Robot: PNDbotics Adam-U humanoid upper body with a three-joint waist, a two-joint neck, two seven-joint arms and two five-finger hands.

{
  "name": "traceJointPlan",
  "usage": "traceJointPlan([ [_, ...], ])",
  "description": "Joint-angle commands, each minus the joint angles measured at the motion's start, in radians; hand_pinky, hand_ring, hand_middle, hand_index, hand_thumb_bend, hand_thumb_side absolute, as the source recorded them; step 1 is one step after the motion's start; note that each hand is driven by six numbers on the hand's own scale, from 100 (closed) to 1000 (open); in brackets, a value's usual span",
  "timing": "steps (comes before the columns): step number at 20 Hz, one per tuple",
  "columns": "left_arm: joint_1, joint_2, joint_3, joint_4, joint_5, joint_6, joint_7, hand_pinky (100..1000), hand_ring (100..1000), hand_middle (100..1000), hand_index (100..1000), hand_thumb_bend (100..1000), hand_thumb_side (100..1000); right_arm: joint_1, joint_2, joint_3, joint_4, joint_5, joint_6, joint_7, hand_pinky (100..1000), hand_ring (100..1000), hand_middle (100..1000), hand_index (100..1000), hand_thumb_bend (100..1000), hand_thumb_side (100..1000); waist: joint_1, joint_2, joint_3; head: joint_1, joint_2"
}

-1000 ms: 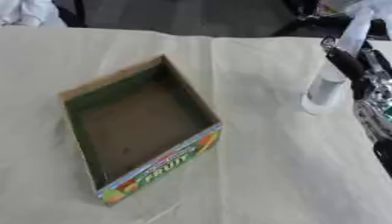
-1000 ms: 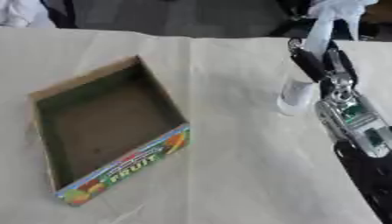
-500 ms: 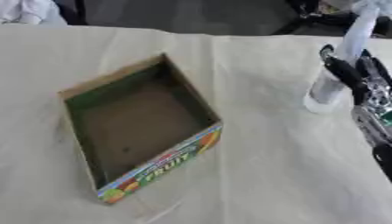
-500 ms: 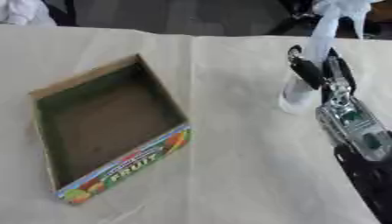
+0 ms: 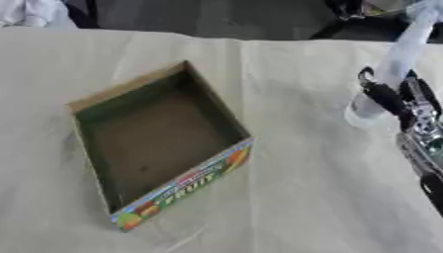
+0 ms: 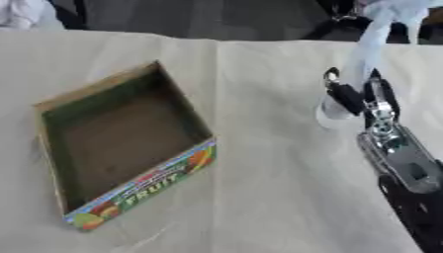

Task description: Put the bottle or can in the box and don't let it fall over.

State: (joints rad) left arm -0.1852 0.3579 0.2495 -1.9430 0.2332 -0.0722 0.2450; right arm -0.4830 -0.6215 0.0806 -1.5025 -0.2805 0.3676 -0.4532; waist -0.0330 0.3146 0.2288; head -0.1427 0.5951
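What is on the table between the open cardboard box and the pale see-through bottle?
Nothing but bare beige tablecloth between the cardboard box and the pale bottle, in both eye views.

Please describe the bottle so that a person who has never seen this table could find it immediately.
Start at the open cardboard box with the colourful FRUIT label, on the cloth-covered table. Look to its right, toward the right edge, where the robot's right hand reaches in. The bottle is the tall, pale, translucent thing standing there, at the hand's dark fingers; nothing else on the cloth is slender and upright.
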Motion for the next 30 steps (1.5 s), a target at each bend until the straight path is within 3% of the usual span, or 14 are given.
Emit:
traceJointPlan([
  [1, -0.006, 0.010, 0.007, -0.022, -0.007, 0.001, -0.002, 1000, 670, 753, 774, 531, 349, -0.005, -0.012, -0.002, 0.024, 0.022, -0.010, 0.025, 1000, 1000, 1000, 1000, 100, 439, 0.005, -0.013, 0.001, 0.002, -0.013],
  [5, -0.006, 0.010, 0.008, -0.022, -0.007, 0.001, -0.002, 1000, 669, 753, 772, 524, 351, -0.008, -0.008, -0.005, 0.038, 0.018, -0.022, 0.026, 1000, 1000, 1000, 1000, 100, 398, 0.006, -0.012, 0.001, 0.003, -0.012],
  [16, -0.008, 0.008, 0.006, -0.025, -0.005, 0.002, -0.005, 1000, 662, 746, 764, 502, 350, -0.024, -0.011, -0.001, 0.056, -0.112, -0.057, -0.034, 1000, 1000, 1000, 975, 100, 287, 0.009, -0.011, 0.007, 0.002, -0.015],
  [23, -0.007, 0.008, 0.006, -0.026, -0.003, 0.002, -0.009, 1000, 658, 738, 758, 484, 348, -0.031, -0.009, 0.002, 0.078, -0.146, -0.081, -0.110, 1000, 1000, 1000, 770, 100, 289, 0.008, -0.010, 0.007, 0.002, -0.016],
  [24, -0.007, 0.008, 0.006, -0.026, -0.003, 0.003, -0.009, 1000, 657, 737, 757, 483, 351, -0.032, -0.009, 0.003, 0.078, -0.147, -0.087, -0.124, 1000, 1000, 1000, 660, 100, 293, 0.008, -0.010, 0.007, 0.003, -0.014],
  [25, -0.007, 0.008, 0.005, -0.026, -0.002, 0.003, -0.010, 1000, 657, 737, 757, 482, 352, -0.031, -0.009, 0.004, 0.078, -0.146, -0.094, -0.134, 1000, 1000, 1000, 632, 100, 295, 0.008, -0.009, 0.006, 0.003, -0.013],
  [26, -0.007, 0.008, 0.005, -0.026, -0.002, 0.003, -0.010, 1000, 656, 736, 756, 481, 353, -0.031, -0.009, 0.005, 0.078, -0.145, -0.101, -0.143, 1000, 1000, 1000, 530, 100, 299, 0.009, -0.009, 0.006, 0.003, -0.012],
  [28, -0.007, 0.008, 0.005, -0.026, -0.002, 0.003, -0.010, 1000, 658, 734, 754, 479, 353, -0.030, -0.009, 0.007, 0.077, -0.144, -0.116, -0.152, 1000, 1000, 1000, 420, 100, 302, 0.009, -0.009, 0.005, 0.004, -0.012],
  [30, -0.007, 0.009, 0.006, -0.026, -0.002, 0.003, -0.011, 1000, 659, 732, 752, 475, 354, -0.030, -0.009, 0.009, 0.075, -0.143, -0.129, -0.154, 1000, 1000, 1000, 380, 100, 312, 0.010, -0.010, 0.004, 0.005, -0.011],
])
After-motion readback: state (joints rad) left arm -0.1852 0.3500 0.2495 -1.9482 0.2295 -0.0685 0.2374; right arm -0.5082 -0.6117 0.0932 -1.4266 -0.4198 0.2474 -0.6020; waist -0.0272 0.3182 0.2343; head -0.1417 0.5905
